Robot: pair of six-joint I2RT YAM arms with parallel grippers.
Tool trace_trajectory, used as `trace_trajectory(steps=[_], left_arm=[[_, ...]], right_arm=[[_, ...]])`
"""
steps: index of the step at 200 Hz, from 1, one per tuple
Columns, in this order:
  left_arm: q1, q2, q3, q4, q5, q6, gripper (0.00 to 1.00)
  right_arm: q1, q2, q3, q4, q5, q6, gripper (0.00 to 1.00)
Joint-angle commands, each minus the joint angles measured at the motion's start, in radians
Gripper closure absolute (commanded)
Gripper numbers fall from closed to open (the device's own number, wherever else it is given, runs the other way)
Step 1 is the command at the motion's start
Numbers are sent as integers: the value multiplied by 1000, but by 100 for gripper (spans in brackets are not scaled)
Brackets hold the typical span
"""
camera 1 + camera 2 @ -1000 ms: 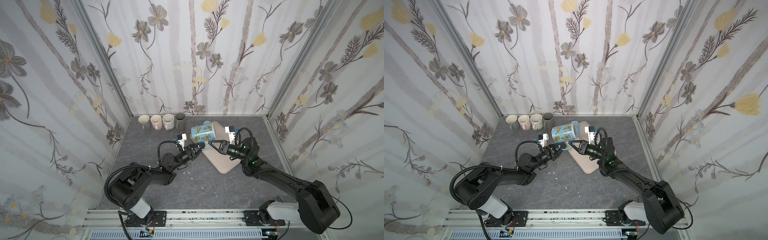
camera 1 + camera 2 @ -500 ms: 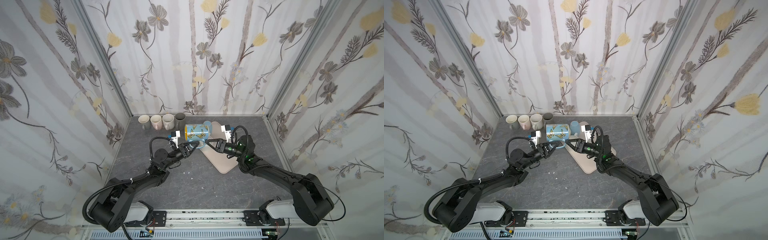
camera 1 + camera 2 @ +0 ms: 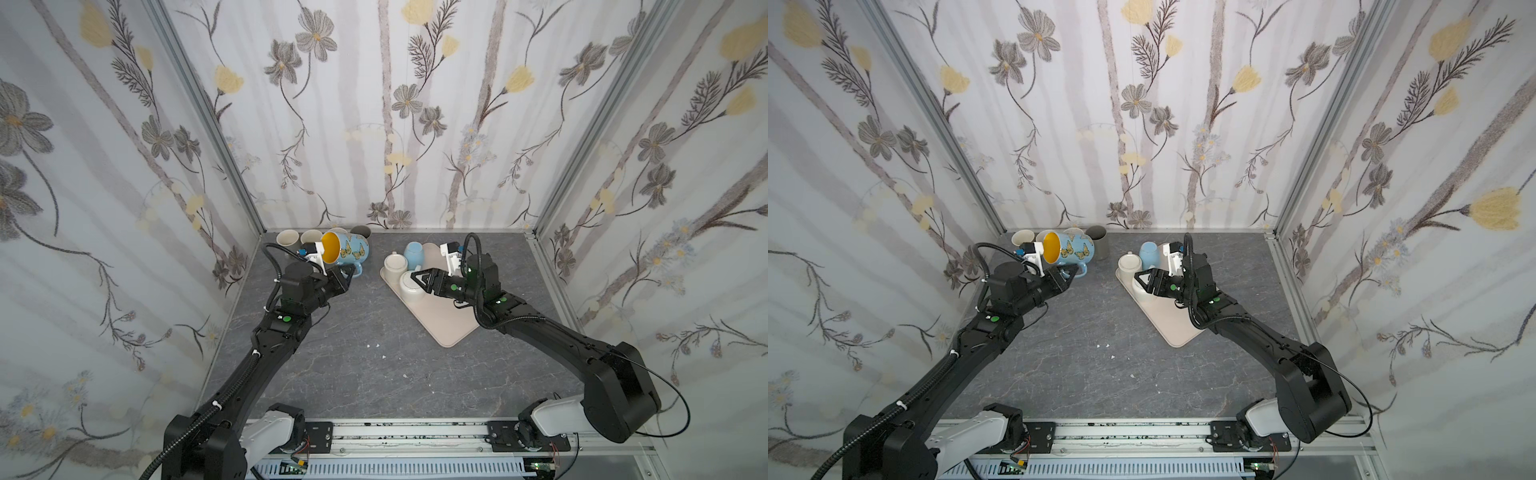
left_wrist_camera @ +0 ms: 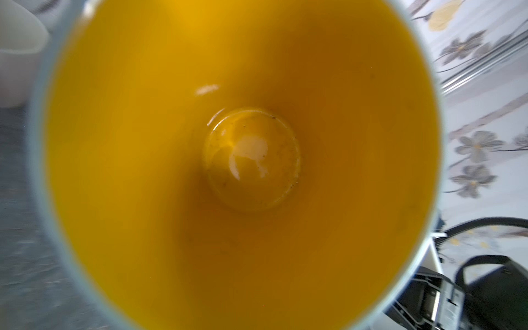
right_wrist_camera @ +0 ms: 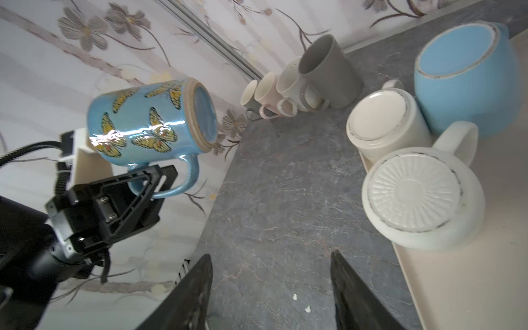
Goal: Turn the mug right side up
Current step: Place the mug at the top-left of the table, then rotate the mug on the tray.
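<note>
Top views: the butterfly mug (image 3: pixel 351 250) (image 3: pixel 1074 249) is held clear of the table (image 3: pixel 353 374), lying on its side near the back left corner. It is just in front of the row of mugs (image 3: pixel 287 239) along the back wall, with its yellow mouth turned toward the left arm. The left gripper (image 3: pixel 348 272) (image 3: pixel 1069 276) is clamped on the mug's handle from below, so the mug body sits directly above the fingers. The right gripper (image 3: pixel 417 279) (image 3: pixel 1144 280) is well apart from the mug, jaws spread and empty, close beside an overturned white mug (image 3: pixel 409 294) on the tray (image 3: pixel 451 328). Left wrist view: the frame is almost filled by the mug's yellow interior (image 4: pixel 251 160), mouth square to the camera; the fingers are not shown. Right wrist view: the mug (image 5: pixel 143 125) is seen on its side, base toward the camera. Its handle (image 5: pixel 185 177) is pinched by the left gripper (image 5: pixel 151 178) beneath it. The right gripper (image 5: pixel 271 257) has its jaws parted, with only bare table between them. Three overturned mugs are noted on the tray (image 5: pixel 457 285) alongside.
</note>
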Motion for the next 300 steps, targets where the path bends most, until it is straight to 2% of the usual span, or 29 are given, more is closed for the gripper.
trace_trajectory(steps=[1, 33, 111, 169, 229, 282, 300], left_arm=[[14, 42, 60, -137, -147, 228, 100], [21, 140, 110, -183, -231, 297, 100], [23, 413, 219, -201, -326, 362, 100], [21, 599, 336, -206, -356, 381, 100], [21, 709, 398, -218, -413, 396, 100], [21, 736, 381, -209, -433, 390, 100], [22, 742, 375, -208, -445, 392, 92]], right_arm=[[13, 36, 42, -180, 88, -108, 36], [36, 118, 119, -291, 155, -179, 36], [170, 329, 410, -491, 365, -341, 35], [198, 475, 573, -607, 475, -429, 35], [185, 539, 600, -690, 596, -485, 40], [137, 501, 563, -714, 675, -505, 44], [115, 473, 524, -714, 691, -506, 45]])
